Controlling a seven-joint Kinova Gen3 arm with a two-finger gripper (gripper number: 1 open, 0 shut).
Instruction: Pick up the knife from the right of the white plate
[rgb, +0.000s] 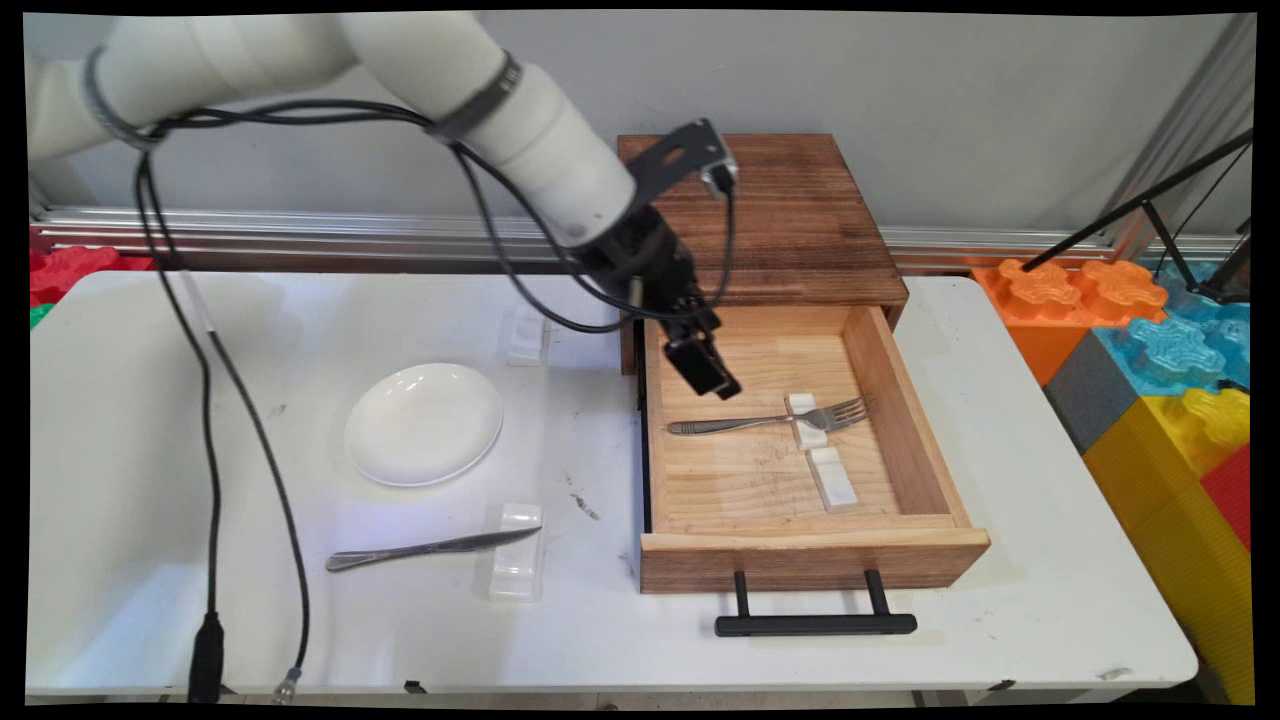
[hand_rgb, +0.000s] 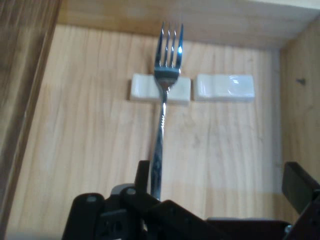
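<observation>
1. We count one fork (rgb: 770, 421), one knife (rgb: 430, 548), one plate (rgb: 424, 423), one wooden drawer unit (rgb: 790, 215) with its single drawer (rgb: 905, 400) pulled open toward the near edge of the tabletop (rgb: 1040, 600), and four small white rests.
2. The open drawer holds three things: the fork and two of the white rests. The fork lies across one rest (rgb: 806, 421), its tines toward the drawer's right wall; the second rest (rgb: 833, 478) sits just beside the first, nearer the drawer's front, and carries nothing.
3. A black handle (rgb: 815, 624) juts from the drawer front.
4. On the tabletop left of the drawer, the empty plate sits near the middle; the knife lies nearer the near edge, its blade tip on a clear rest (rgb: 517, 550). Another rest (rgb: 526, 334) stands toward the far edge.
5. The gripper (rgb: 712, 372) hangs over the drawer, above the fork's handle end. In the hand view its fingers (hand_rgb: 299, 184) stand apart, the handle between them, ungrasped.
</observation>
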